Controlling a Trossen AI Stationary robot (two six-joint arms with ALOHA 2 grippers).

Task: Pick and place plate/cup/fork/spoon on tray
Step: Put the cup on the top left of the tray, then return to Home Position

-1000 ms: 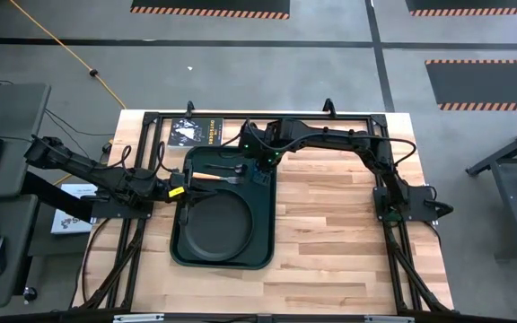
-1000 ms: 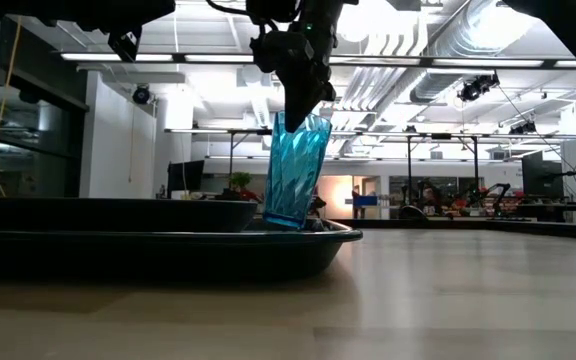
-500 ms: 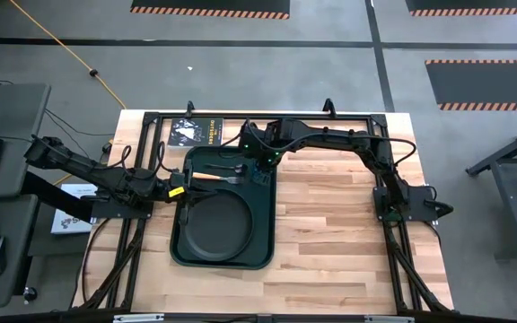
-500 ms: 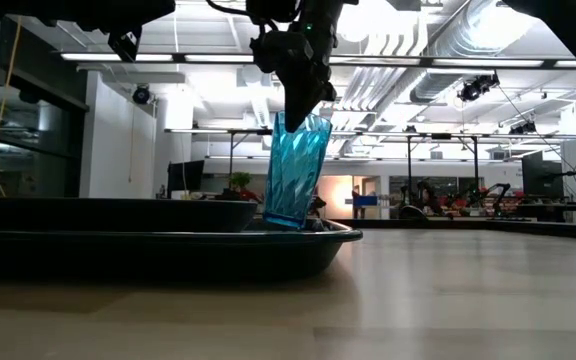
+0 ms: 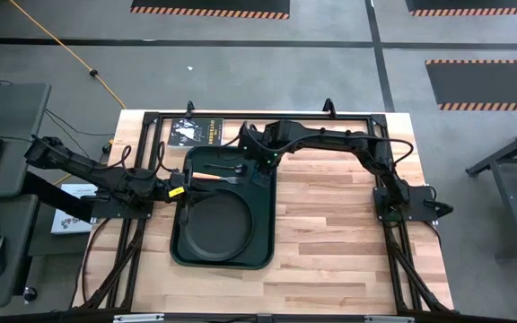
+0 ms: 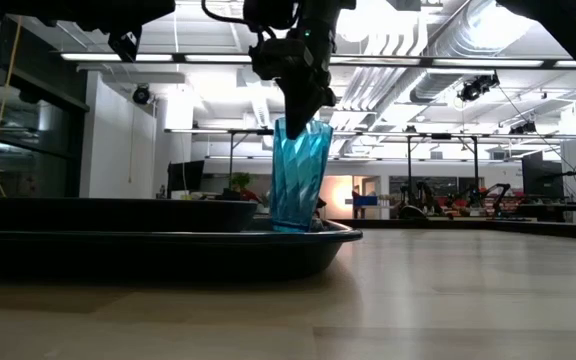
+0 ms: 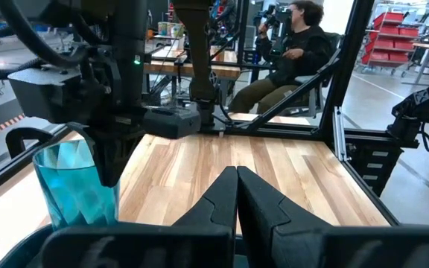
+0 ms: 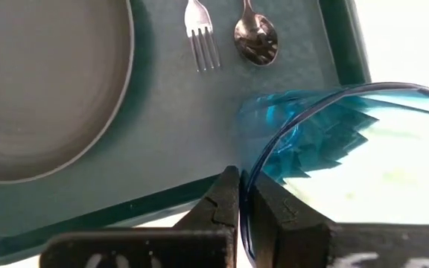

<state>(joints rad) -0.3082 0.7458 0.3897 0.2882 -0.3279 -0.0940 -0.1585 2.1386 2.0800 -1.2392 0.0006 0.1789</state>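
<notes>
I'm pinching the cup's (image 6: 301, 175) rim with my right gripper (image 8: 243, 195), standing it upright in the tray's (image 5: 179, 253) far right corner, close to the rim beside spoon (image 8: 255, 37) and fork (image 8: 201, 39), while my left gripper (image 7: 236, 195) is sitting clenched at the tray's left edge.

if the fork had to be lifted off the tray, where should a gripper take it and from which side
Probably by its tan wooden handle, coming straight down from above. The fork lies flat on the tray, so only a top-down pinch across the narrow handle fits. The spoon lies close beside its head and the plate on the other side, so the head end is crowded. The right gripper is occupied, clamped on the cup's rim.
</notes>
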